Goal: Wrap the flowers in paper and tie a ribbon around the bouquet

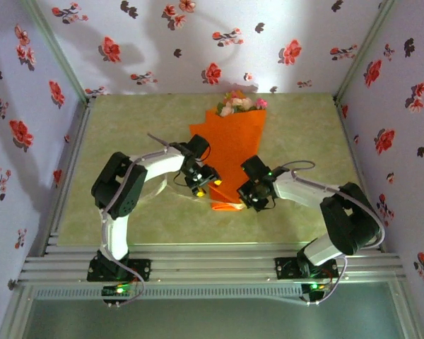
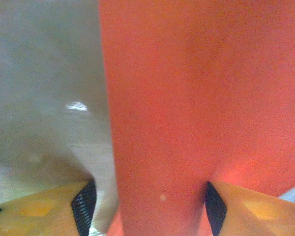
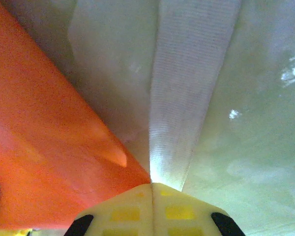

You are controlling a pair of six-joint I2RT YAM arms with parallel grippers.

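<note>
Bouquet [image 1: 233, 152] lies on the table [image 1: 304, 141], about centre. Its flowers [image 1: 240, 103] are at the far end, close to the back wall, and its narrow tip is at the near end.

Left gripper [image 1: 203, 180] is at the left edge of the cone, near the tip. In its wrist view the left gripper [image 2: 147, 211] has its jaws apart and straddles the orange paper [image 2: 196, 98]. The right finger [image 2: 214, 206] sits against the paper. A strip of table shows between the paper and the left finger, so nothing is clamped.

Right gripper [image 1: 253, 196] is at the right edge of the cone, near the tip. In its wrist view the right gripper [image 3: 152, 189] has its jaws together, pinching the ribbon [image 3: 187, 88]. The ribbon runs straight out from the fingertips over the table, just right of the paper edge.
</note>
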